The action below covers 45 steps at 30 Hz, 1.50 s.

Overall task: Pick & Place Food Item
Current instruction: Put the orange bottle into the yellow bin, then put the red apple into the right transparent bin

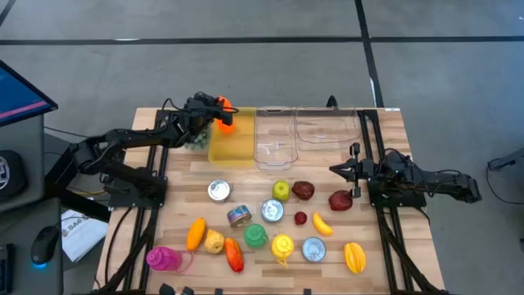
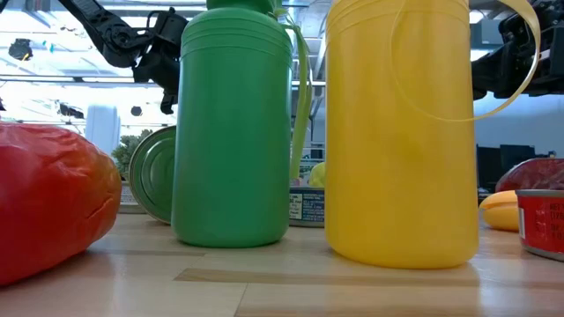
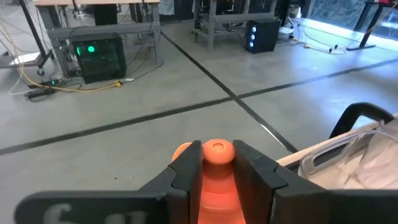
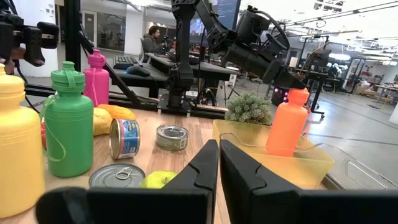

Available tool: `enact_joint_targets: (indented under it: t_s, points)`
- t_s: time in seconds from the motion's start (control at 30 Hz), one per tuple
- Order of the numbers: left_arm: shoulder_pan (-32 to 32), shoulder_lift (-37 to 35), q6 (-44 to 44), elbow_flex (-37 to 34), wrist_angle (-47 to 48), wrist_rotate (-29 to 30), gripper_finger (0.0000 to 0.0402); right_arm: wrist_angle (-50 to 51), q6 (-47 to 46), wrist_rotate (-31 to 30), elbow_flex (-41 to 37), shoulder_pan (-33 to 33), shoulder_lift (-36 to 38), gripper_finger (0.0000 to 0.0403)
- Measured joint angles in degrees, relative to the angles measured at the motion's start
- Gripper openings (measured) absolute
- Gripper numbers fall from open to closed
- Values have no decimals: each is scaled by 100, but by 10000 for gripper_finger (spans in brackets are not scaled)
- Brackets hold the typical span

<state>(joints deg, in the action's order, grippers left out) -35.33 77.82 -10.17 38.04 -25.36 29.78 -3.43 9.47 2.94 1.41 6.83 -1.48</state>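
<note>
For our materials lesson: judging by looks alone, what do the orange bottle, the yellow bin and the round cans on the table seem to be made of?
Orange bottle: probably plastic, matte, with a uniform moulded colour and a ribbed neck.
Yellow rectangular bin: likely translucent plastic, since the bottle's base shows through its thin glossy wall.
Round silver-topped can: apparently metal, with a shiny ringed lid and a paper-like label.

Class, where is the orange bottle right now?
The orange bottle is at the table's far left in the high view, upright in the yellow bin, between the left hand's fingers, beside the clear bins.
</note>
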Motion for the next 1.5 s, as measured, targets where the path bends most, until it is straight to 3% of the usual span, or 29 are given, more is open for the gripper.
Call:
enact_joint_targets:
  t_s: [0.47,1.0,1.23,1.37,1.5]
  points:
    - [1,-4,-46,0,58,0,141,-1,-2,0,0,0,-1,13]
    - [22,-28,101,0,-378,-175,180,-1,-2,0,0,1,-1,13]
    - [22,-523,419,4,-576,-179,188,-1,-2,0,0,2,0,13]
    - [63,-996,423,4,-429,-753,182,-1,0,0,0,2,-1,13]
    - [270,-1393,344,2,-262,-2039,165,-1,-2,0,0,2,0,13]
